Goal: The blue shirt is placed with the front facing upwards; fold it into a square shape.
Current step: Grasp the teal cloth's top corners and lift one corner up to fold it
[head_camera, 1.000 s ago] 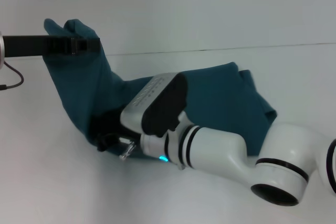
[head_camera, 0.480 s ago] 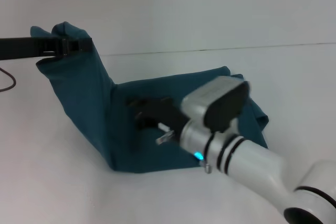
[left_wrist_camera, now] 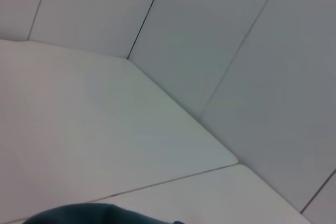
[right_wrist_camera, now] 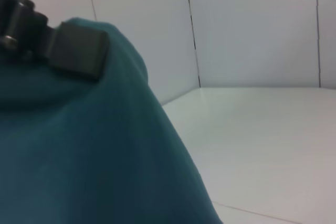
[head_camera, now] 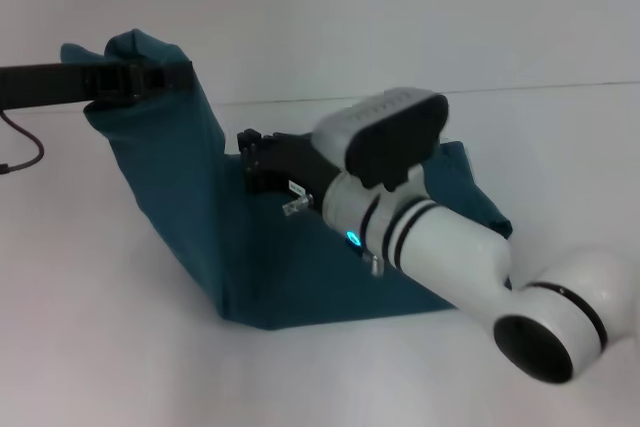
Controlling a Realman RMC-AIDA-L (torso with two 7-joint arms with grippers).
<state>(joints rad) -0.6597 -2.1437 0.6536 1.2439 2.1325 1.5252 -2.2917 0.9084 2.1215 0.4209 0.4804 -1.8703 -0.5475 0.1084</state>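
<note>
The blue shirt [head_camera: 300, 267] lies partly folded on the white table, and its left part is pulled up into a raised sheet. My left gripper [head_camera: 140, 79] is shut on the top edge of that raised cloth at the upper left. In the right wrist view one black finger [right_wrist_camera: 79, 52] of the left gripper clamps the teal cloth [right_wrist_camera: 89, 161]. My right gripper [head_camera: 258, 155] hovers over the middle of the shirt, just right of the raised sheet, with its white arm crossing the shirt's right half. A sliver of the shirt [left_wrist_camera: 94, 214] shows in the left wrist view.
The white table [head_camera: 90, 347] runs out on all sides of the shirt. A pale wall [head_camera: 400, 7] rises behind the table's far edge. A thin black cable [head_camera: 25, 152] hangs at the far left.
My right gripper has left the shirt's front-left fold and swung up and back over the shirt's middle. The left gripper still holds the cloth raised in almost the same place.
</note>
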